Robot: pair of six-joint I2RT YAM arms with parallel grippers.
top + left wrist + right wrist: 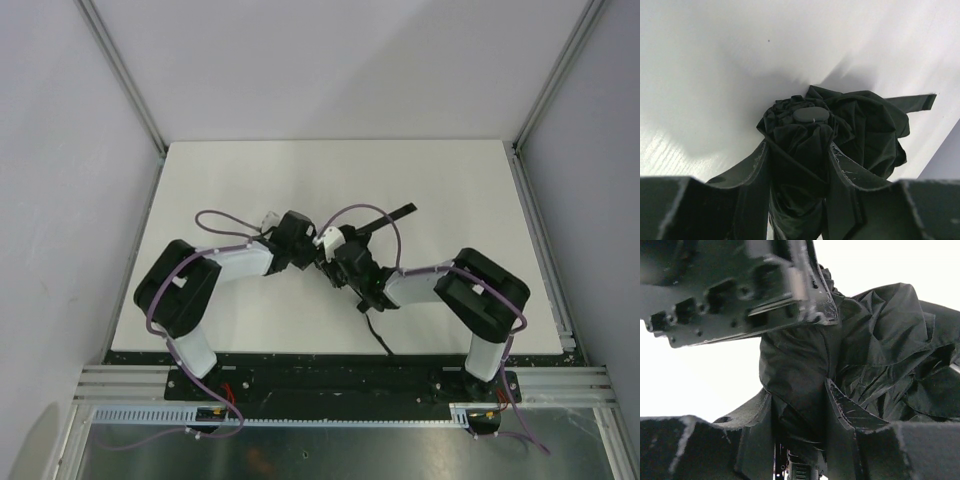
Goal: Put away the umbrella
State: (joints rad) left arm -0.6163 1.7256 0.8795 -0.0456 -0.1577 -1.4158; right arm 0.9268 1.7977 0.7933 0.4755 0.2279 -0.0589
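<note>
The umbrella [865,130] was folded up at the middle of the white table [250,180]. Its long way ran straight out from the left gripper [799,145], with the round cap [811,115] right at the fingers. That gripper squeezed it just under the cap. The right gripper [799,390] pinched its rolled body. From the top (arms in the way) only its handle end with a cord and its flat strap [397,212] stuck out, the strap pointing far and right.

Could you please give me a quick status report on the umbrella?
Left gripper fingers clamped on the umbrella below its cap. Right gripper fingers pinching its rolled body alongside. Strap sticking out loose.
</note>
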